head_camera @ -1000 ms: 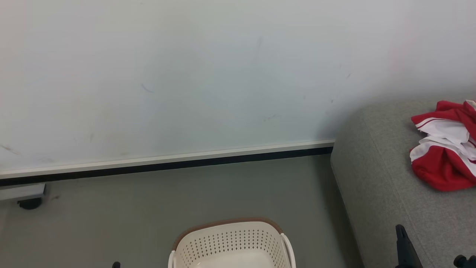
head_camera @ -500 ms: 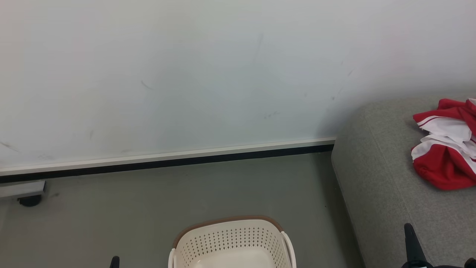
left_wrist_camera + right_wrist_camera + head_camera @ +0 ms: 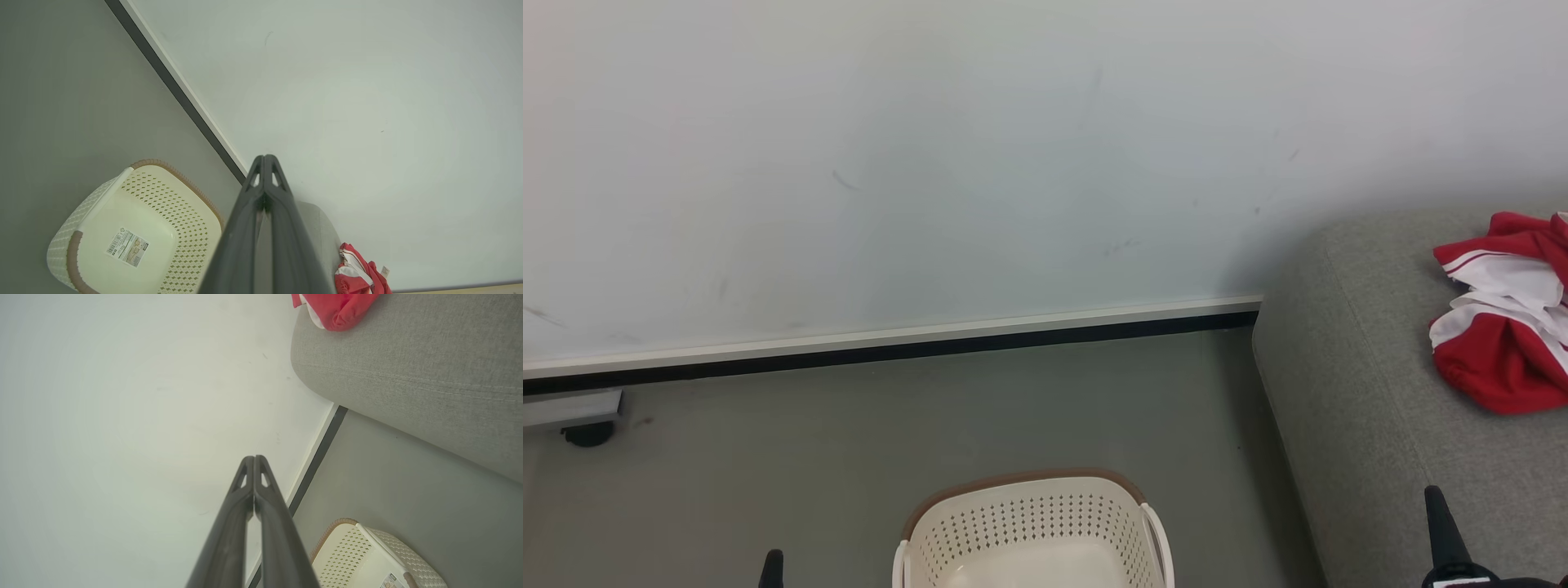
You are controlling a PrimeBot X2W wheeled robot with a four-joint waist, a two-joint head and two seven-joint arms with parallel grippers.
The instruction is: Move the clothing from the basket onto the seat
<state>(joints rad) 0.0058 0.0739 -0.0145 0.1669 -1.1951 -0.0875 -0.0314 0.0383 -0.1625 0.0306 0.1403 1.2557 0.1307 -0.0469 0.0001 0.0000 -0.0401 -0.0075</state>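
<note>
**Hands parked, basket bare.** Your left hand point(image 3: 264, 161) and your right hand point(image 3: 254, 461) point toward the pale wall point(image 3: 931, 163). Each has its two dark fingers pressed together tip to tip, with nothing between them. Both are empty and held off the work, a posture that reads as parked, not reaching.

The clothing point(image 3: 1499, 327), a crumpled heap of red and white, lies on the grey seat point(image 3: 1364, 392) at the right of the head view. It sits toward the end nearest the wall and back from the seat's rounded edge, so it looks unlikely to slide off. The frame's edge cuts the heap, so you cannot tell how far it spreads.

The basket point(image 3: 1029, 523) stands upright on the grey floor point(image 3: 849, 425) in front of you, between the two hands. It is near the seat, with a strip of floor between them, a spot that likely keeps the carry short. From the left wrist, its cream bottom shows bare but for a printed label point(image 3: 127, 247), and no red fabric lies in the part you can see. Part of the basket hides behind your own fingers.

Judged from this, the move looks still to be done. Before calling the basket empty, you would want one look down into the basket's hidden part.
</note>
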